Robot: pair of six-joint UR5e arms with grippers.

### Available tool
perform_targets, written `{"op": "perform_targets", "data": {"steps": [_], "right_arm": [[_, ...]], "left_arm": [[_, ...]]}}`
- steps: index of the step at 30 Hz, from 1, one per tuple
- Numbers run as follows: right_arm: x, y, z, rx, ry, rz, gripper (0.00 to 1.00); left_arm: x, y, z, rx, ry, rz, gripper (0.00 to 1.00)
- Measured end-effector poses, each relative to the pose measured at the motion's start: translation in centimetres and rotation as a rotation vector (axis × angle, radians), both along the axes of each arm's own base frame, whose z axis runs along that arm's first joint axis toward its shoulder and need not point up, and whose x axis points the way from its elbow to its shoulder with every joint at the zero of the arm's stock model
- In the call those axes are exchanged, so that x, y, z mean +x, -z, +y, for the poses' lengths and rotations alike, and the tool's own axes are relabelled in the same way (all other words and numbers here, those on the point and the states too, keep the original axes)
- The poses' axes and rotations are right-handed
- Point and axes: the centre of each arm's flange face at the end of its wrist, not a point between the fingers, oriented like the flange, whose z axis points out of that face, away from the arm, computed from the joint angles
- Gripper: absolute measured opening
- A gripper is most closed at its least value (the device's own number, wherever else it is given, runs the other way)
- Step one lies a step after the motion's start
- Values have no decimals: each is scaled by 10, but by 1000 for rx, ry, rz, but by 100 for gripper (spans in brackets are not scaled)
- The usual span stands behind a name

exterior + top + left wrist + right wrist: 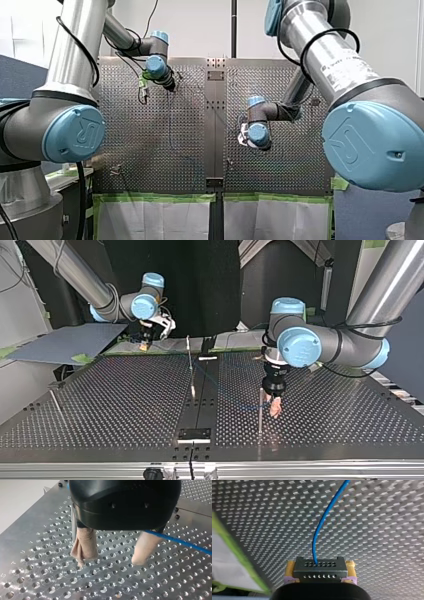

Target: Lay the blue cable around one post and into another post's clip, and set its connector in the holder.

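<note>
Top view, perforated table (pixel 125 390), cable (pixel 235 402), curtain (pixel 200 285) perhaps

arms (pixel 75 45) silver | caps (pixel 75 132) blue | cables (pixel 80 200) blk | L claw (pixel 110 562) pads (pixel 86 542) beige

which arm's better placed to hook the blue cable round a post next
Left: the left gripper is open beside a post, blue cable by one finger; the right gripper is shut on the connector.

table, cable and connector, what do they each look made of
The table looks like bare metal, likely aluminium: dull silver sheen, with drilled holes throughout. The cable has a glossy blue jacket, probably plastic, and bends in a smooth curve. The connector is dark grey, seemingly metal or hard plastic, with two rows of small holes.
</note>
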Motion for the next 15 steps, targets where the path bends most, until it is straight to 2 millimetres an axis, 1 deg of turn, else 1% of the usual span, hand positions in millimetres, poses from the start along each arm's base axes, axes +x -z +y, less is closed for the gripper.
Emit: {"op": "perform_targets", "data": {"steps": [4,15], "right_arm": [[-8,34,11,30,15,15,2],[-32,104,40,93,53,63,2]], "left_arm": [[1,0,1,-14,8,-2,100],[5,-2,3,-41,7,-22,100]]}}
